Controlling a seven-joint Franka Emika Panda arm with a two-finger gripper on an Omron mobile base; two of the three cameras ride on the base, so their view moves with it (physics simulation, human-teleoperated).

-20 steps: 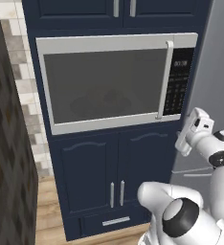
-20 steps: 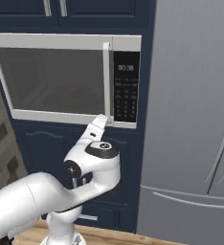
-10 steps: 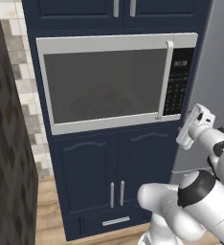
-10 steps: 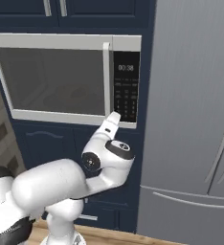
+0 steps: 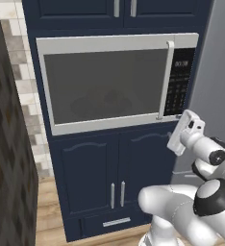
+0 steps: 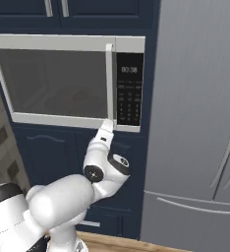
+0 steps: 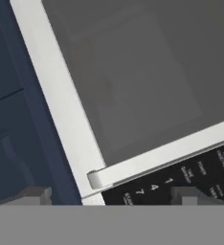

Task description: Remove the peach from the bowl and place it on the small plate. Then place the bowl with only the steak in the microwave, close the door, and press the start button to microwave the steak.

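Note:
The microwave point(image 5: 105, 81) point(image 6: 63, 81) is built into navy cabinets and its door is shut. Through the dark glass a dim rounded shape point(image 5: 102, 103) sits inside; I cannot tell whether it is the bowl. My gripper point(image 5: 183, 120) point(image 6: 108, 123) point(image 7: 109, 194) is raised to the microwave's lower right corner. It sits just below the foot of the door handle point(image 5: 166, 79) point(image 6: 108, 81) point(image 7: 97, 179) and the keypad point(image 5: 179, 86) point(image 6: 129, 93) point(image 7: 181, 179). Its jaws are open with nothing between them. The peach, steak and small plate are out of view.
A grey fridge point(image 6: 195, 123) point(image 5: 220, 72) stands right of the microwave. Navy cabinet doors point(image 5: 114, 168) and a drawer lie below it, more cabinets above. A dark wall panel point(image 5: 4, 144) and tiled wall point(image 5: 28, 91) close off the left.
The arm's elbow and forearm have swung round behind the hand. The hand has edged closer to the microwave's lower right corner. The jaws have stayed open.

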